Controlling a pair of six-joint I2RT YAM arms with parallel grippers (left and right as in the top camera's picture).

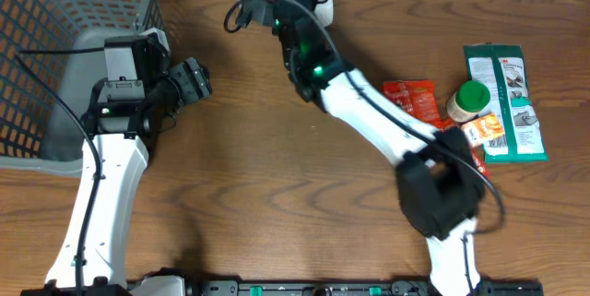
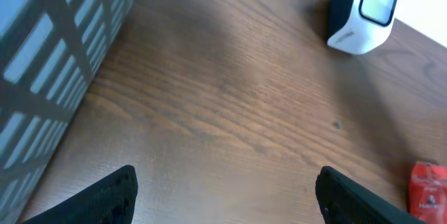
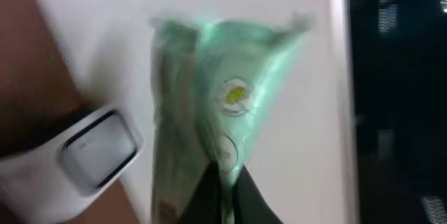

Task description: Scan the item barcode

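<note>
right gripper [image 3: 223, 190] pinches the green packet [image 3: 202, 112] just beside the scanner [image 3: 91, 155] — scan seems underway, not confirmed; left gripper [image 2: 223, 189] gapes empty.

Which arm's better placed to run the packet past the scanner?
Right. The right claw is shut on the green packet beside the scanner; the left claw is open, empty, by the basket.

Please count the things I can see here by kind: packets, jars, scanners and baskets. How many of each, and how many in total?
Packets: 5 (pale green packet, red packet, red stick packet, orange packet, green card pack)
Jars: 1 (jar)
Scanners: 1 (scanner)
Baskets: 1 (basket)
Total: 8
</note>
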